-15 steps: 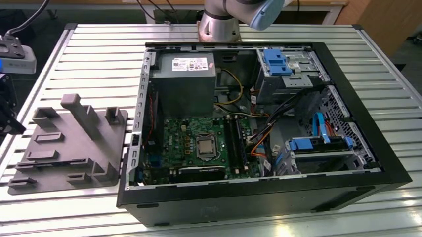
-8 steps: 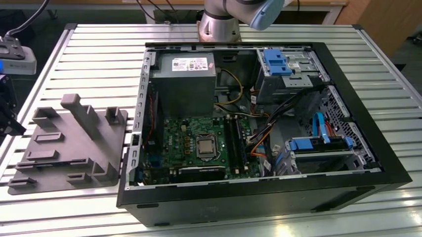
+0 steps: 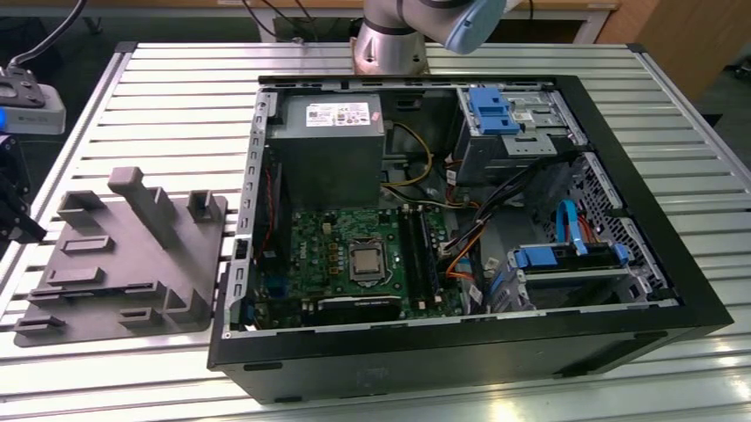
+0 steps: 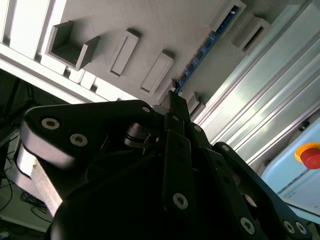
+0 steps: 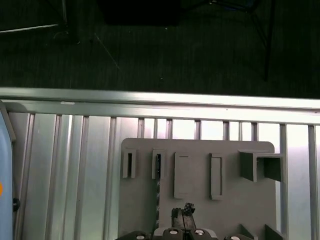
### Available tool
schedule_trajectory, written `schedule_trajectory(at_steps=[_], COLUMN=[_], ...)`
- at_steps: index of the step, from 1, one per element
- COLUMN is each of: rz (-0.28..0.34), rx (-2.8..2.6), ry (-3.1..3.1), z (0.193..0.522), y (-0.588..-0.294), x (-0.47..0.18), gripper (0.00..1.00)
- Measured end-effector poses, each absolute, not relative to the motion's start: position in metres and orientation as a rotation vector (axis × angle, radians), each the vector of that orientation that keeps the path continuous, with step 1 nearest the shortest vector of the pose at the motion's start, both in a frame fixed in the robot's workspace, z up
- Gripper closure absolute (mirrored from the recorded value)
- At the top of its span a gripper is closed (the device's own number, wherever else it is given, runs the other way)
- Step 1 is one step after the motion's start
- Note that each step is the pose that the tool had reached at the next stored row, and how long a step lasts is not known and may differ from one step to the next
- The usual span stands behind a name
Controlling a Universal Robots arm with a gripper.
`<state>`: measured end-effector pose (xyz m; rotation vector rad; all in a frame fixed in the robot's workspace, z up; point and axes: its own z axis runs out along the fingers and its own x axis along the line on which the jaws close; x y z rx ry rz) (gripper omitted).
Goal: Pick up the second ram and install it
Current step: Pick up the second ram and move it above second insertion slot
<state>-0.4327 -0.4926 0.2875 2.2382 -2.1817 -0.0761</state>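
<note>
The tabletop (image 3: 164,105) is overlooked from high in the exterior view; its moulded tray (image 5: 240,205) is seen closer, past the tool (image 5: 182,215), in both wrist views.

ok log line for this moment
claw: over moulded tray | second ram: in tray, near claw | pc case: open on table

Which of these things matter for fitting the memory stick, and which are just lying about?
Belongs to the job: the second ram in the grey tray; the gripper over that tray; the motherboard's black memory slots.
Just there: power supply; blue drive brackets; red button.
</note>
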Motion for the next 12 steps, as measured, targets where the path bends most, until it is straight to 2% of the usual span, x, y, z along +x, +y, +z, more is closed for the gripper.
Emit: schedule_trajectory(at_steps=[12], rz=[-0.076], rx=[2.257], ry=[-2.162], z=[0.2847], y=[-0.4949], x=[-0.4326], gripper=[0.89])
